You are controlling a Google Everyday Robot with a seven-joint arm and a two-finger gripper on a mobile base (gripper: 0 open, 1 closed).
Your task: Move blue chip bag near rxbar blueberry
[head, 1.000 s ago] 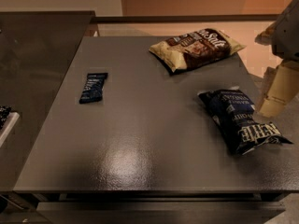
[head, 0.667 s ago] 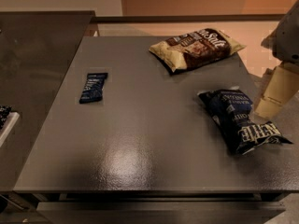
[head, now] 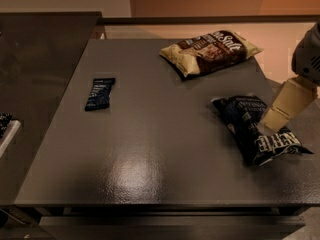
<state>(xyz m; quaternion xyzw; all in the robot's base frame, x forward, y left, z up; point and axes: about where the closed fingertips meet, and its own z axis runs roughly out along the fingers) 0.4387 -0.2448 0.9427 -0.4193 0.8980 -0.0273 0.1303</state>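
Observation:
The blue chip bag [head: 252,126] lies crinkled on the right side of the dark table [head: 150,149], its white-lettered end toward the front right. The rxbar blueberry [head: 100,93], a small flat dark blue wrapper, lies on the left side of the table, far from the bag. My gripper [head: 275,120] comes in from the right edge, its tan end well above the bag's right side, not touching it. The rest of the arm is cut off by the edge of the view.
A larger tan and brown chip bag [head: 212,50] lies at the back right of the table. A dark counter [head: 40,49] adjoins the table on the left, with a white-edged object [head: 6,129] at its left edge. The table's right edge runs just past the gripper.
The gripper has shifted slightly left and down toward the blue chip bag. The bags and the bar have not moved.

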